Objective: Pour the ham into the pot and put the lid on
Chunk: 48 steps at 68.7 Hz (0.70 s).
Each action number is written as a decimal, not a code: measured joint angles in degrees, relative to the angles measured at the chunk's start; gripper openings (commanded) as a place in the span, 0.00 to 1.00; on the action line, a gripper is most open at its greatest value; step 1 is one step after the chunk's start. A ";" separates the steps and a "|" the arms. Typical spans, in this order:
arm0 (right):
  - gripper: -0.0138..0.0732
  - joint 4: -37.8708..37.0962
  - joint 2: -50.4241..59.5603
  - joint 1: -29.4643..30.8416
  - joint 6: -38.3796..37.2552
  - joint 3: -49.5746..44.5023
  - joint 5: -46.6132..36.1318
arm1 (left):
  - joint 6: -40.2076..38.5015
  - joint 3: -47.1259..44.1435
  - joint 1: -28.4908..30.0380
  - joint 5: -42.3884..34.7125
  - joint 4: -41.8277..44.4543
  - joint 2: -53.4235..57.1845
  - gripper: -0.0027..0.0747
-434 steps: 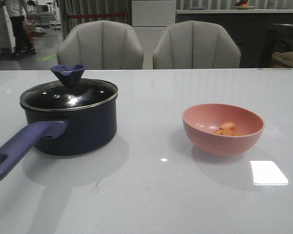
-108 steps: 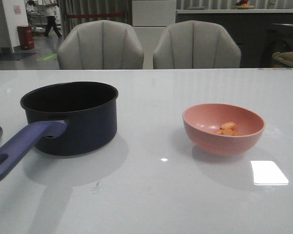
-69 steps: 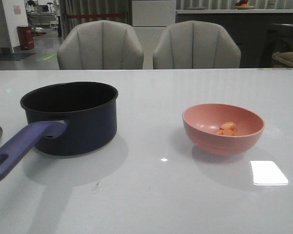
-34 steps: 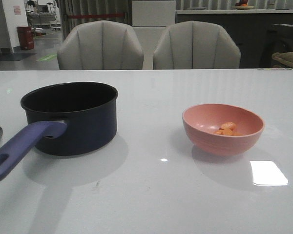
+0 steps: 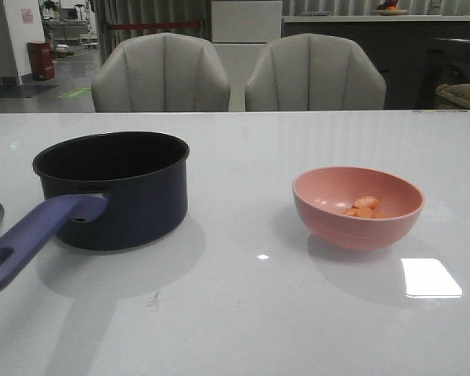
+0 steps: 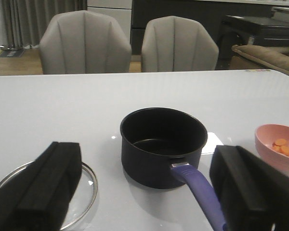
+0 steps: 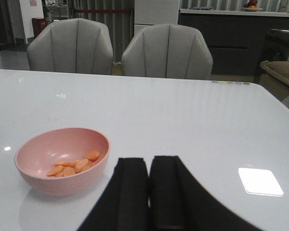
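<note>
Lid lies on the table left of the open pot, left end effector spread wide; right end effector closed. Ham in pink bowl could spill short when tipped.

Table: near edge bare across the middle. Pot stands uncovered toward the left edge, mouth unobstructed from above; its handle juts toward the near-left corner and blocks a low pass there. Lid lies flat at the left edge, just beside the pot. Pink bowl sits toward the right edge, well apart from the pot; the strip between them is free. Two chairs line the far edge.
</note>
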State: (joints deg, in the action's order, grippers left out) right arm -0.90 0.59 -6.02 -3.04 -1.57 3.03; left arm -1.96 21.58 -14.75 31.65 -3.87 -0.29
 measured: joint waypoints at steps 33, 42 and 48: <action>0.33 0.90 -8.78 0.00 -0.04 13.07 9.10 | 0.05 -0.52 -1.17 -0.77 0.00 0.00 0.79; 0.33 0.90 -16.31 0.00 -0.04 16.32 12.69 | 0.05 -0.52 -1.17 -0.77 0.00 0.00 0.79; 0.33 0.90 -18.93 0.00 -0.04 16.32 13.93 | 0.05 -0.52 -1.17 -0.77 0.00 0.00 0.79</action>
State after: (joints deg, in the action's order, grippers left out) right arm 0.00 -18.34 -6.02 -3.08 14.75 16.96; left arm -1.91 21.06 -15.92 30.87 -3.87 -0.29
